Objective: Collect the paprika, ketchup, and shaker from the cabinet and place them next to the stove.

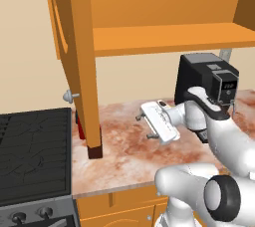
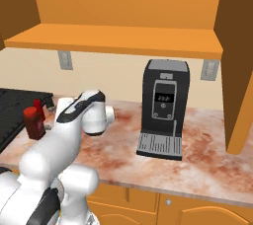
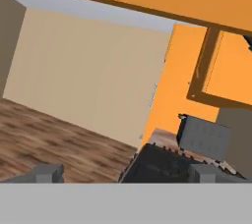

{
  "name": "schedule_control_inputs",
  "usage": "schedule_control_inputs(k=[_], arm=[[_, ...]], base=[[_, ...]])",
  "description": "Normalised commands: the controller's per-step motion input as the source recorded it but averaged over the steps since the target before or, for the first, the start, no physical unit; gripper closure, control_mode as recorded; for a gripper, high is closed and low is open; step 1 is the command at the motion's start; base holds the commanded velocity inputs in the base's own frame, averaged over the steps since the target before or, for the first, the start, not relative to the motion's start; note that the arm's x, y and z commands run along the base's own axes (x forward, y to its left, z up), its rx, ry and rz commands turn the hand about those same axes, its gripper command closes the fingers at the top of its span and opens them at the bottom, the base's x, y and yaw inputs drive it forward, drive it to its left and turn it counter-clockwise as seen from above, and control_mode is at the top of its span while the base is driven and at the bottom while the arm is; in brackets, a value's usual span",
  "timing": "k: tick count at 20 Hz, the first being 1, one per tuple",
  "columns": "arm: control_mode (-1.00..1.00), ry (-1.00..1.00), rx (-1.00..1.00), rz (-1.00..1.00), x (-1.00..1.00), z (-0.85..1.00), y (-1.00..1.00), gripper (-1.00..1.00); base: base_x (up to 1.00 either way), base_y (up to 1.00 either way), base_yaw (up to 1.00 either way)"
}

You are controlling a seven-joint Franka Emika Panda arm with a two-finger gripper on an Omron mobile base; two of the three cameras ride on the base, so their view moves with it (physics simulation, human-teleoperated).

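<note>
Red-capped paprika (image 2: 34,123) stands at the frame's left beside the stove (image 2: 15,113) (on marbled counter (image 2: 207,165)). Gripper (image 3: 125,174) gapes wide, empty.

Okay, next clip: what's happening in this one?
A white arm stands at a marbled kitchen counter with its gripper open and holding nothing, held above the counter and pointing toward the stove. The paprika already stands on the counter next to the stove. The cabinet shelf above looks bare, with its door swung open. A black coffee machine sits further along the counter.
</note>
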Motion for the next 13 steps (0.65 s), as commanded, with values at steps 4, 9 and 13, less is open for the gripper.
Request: schedule_control_inputs(k=[4, 9, 13], arm=[[-1.00, -0.12, 0.00, 0.00, -0.59, 1.00, -0.34, -1.00], [-1.00, -0.17, 0.00, 0.00, -0.71, 1.00, -0.15, -1.00], [-1.00, -0.18, 0.00, -0.01, -0.93, 1.00, -0.03, -1.00]], base=[[0.00, 0.00, 0.00], [0.00, 0.00, 0.00], [0.00, 0.00, 0.00]])
